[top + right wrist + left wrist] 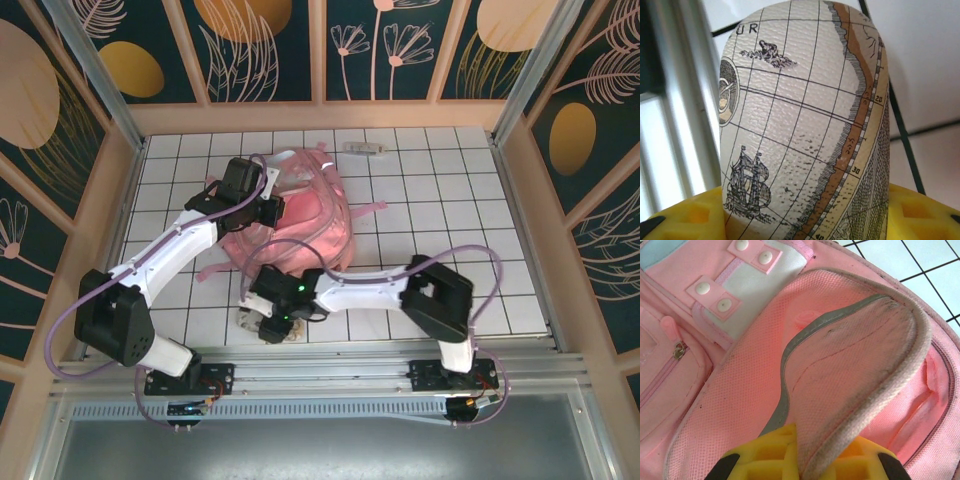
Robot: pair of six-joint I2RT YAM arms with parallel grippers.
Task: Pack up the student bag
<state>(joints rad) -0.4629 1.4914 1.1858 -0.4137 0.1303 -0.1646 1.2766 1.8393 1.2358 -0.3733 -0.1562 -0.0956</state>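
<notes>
Right gripper (272, 322): lower centre of the overhead frame, at the near table edge. Jaws straddle a map-printed case (800, 125), with yellow fingers (690, 220) at both its sides. They have bitten.
Step in hand: looks like picking up the case. Best to squeeze squarely across its width, then lift straight before swinging up-frame.
Student bag (325, 225): centre frame, lying on the white tiled table (440, 200), just beyond those fingers and apart from them.
Left gripper (810, 462): clenched on the bag's flap (865, 365), holding the mouth open for the case.
</notes>
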